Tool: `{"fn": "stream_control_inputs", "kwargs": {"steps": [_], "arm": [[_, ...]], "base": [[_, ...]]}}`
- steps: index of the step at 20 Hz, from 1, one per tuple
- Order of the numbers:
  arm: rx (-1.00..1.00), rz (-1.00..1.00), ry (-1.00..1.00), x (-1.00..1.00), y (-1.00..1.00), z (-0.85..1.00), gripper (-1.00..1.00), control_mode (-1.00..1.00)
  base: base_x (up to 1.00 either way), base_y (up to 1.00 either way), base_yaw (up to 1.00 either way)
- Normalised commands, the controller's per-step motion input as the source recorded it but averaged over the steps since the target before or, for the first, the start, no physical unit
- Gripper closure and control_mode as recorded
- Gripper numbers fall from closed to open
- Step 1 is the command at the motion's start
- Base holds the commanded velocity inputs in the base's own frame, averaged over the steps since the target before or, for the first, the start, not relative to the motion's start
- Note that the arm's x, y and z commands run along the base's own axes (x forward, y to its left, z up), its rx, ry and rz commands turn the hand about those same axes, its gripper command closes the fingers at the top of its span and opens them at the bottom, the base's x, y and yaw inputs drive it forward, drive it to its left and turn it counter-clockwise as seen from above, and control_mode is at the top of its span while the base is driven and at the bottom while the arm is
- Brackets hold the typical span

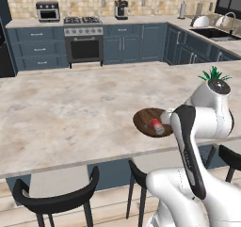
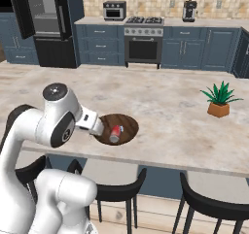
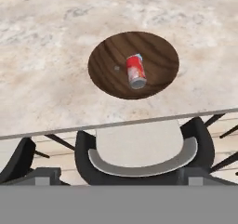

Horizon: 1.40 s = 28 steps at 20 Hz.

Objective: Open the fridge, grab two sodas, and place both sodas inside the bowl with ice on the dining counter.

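Note:
A red soda (image 3: 135, 71) lies on its side inside the dark brown bowl (image 3: 111, 65), which sits close to the near edge of the dining counter (image 3: 46, 79). My gripper (image 3: 119, 176) hovers above and just short of that edge, open, with nothing between its fingers. From the sides, the soda (image 1: 156, 126) (image 2: 115, 134) rests in the bowl (image 1: 143, 120) (image 2: 124, 124) right beside my hand (image 2: 92, 122). The black fridge (image 2: 48, 24) stands at the far left with a door swung open, showing grey shelves.
A small orange plant pot (image 2: 218, 109) stands on the counter to the right. Black stools (image 1: 56, 198) (image 2: 214, 199) (image 3: 139, 153) line the near side under the edge. Stove (image 2: 143, 34) and wall cabinets run along the back.

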Motion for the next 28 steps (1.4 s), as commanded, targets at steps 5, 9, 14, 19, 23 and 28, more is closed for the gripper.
{"fn": "stream_control_inputs", "kwargs": {"steps": [5, 9, 14, 19, 23, 28], "arm": [[0.00, -0.11, -0.05, -0.90, 0.13, -0.03, -1.00, -1.00], [0.00, -0.07, 0.04, -0.38, 0.00, -0.09, -1.00, -1.00], [0.00, -0.01, 0.05, -0.03, 0.00, -0.01, -1.00, -1.00], [0.00, 0.00, 0.00, -0.16, 0.06, -0.02, -1.00, 1.00], [0.00, 0.00, 0.00, 0.00, 0.00, 0.00, -1.00, 1.00], [0.00, 0.00, 0.00, 0.00, 0.00, 0.00, -1.00, 1.00]], "base": [[0.00, 0.00, 0.00], [0.00, 0.00, 0.00], [0.00, 0.00, 0.00], [-0.34, 0.38, 0.00], [-0.52, 0.99, -0.02], [-0.30, 1.00, -0.06]]}}
